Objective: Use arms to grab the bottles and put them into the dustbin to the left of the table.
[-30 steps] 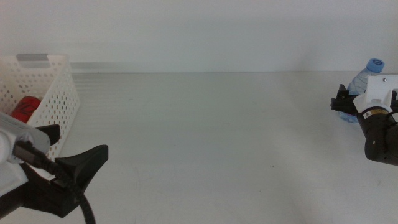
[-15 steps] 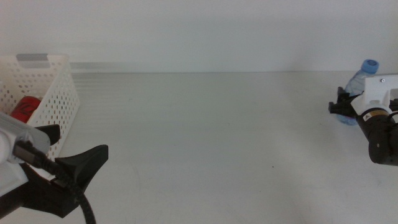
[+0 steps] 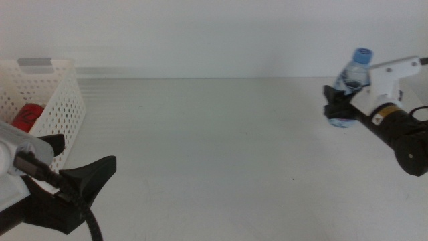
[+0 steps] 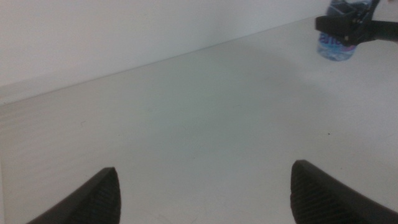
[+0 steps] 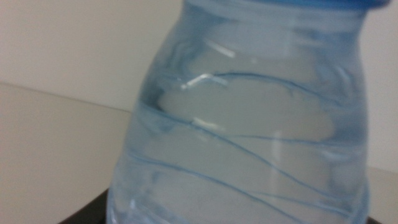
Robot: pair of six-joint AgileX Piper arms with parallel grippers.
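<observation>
A small clear water bottle (image 3: 350, 84) with a blue cap is at the right of the white table (image 3: 214, 147), tilted, with my right gripper (image 3: 336, 106) shut on its lower body. In the right wrist view the bottle (image 5: 249, 124) fills the picture and only dark jaw edges show under it. A red can (image 3: 27, 115) lies inside the white perforated dustbin (image 3: 63, 100) at the far left. My left gripper (image 3: 73, 159) waits near the front left, next to the dustbin, jaws wide open and empty. The left wrist view shows the held bottle (image 4: 336, 43) far off.
A pale wall runs along the table's far edge (image 3: 214, 77). A grey tab (image 3: 37, 62) sits on the dustbin's rim. A thick black cable (image 3: 93, 224) trails from the left arm at the bottom edge.
My right gripper has carried the water bottle leftward and a little up, tilting it. The left arm, dustbin and red can have not moved.
</observation>
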